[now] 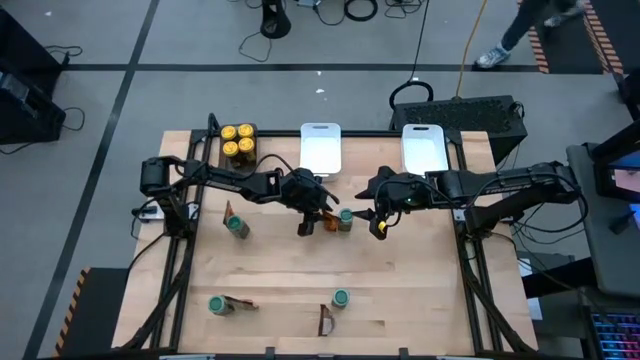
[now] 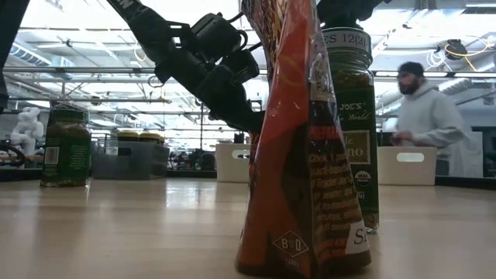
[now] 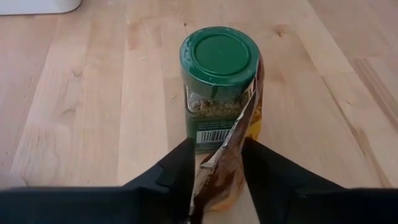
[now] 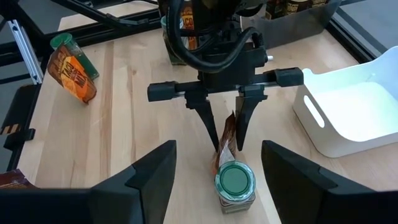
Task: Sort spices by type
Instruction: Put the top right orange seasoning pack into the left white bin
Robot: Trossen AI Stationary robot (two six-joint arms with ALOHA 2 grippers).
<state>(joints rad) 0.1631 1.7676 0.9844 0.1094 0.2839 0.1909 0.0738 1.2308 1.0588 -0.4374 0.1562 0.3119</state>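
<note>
My left gripper [image 1: 316, 216] is closing on a brown-orange packet [image 1: 327, 222] that stands against a green-lidded jar [image 1: 345, 218] at mid table. In the left wrist view the packet [image 3: 227, 158] leans on the jar [image 3: 219, 68]. My right gripper [image 1: 378, 220] is open, just right of the jar and clear of it; in its wrist view [image 4: 219, 149] the jar [image 4: 235, 183] stands ahead between its fingers. Yellow-lidded jars [image 1: 238, 140] sit in the dark tray at the far left. My left gripper has the packet's upper edge [image 3: 217, 171] between its two fingers [image 3: 177, 177], coming from above and slanting toward the table's right. The packet stands upright on the table with its far side against the jar. One layer or several, I cannot tell.
Two white trays [image 1: 321, 148] [image 1: 423, 148] sit at the far edge. More green-lidded jars with packets stand at the left [image 1: 235, 224], near left [image 1: 218, 303] and near middle [image 1: 340, 297] [image 1: 326, 320]. A person [image 2: 430, 116] stands in the room beyond the table.
</note>
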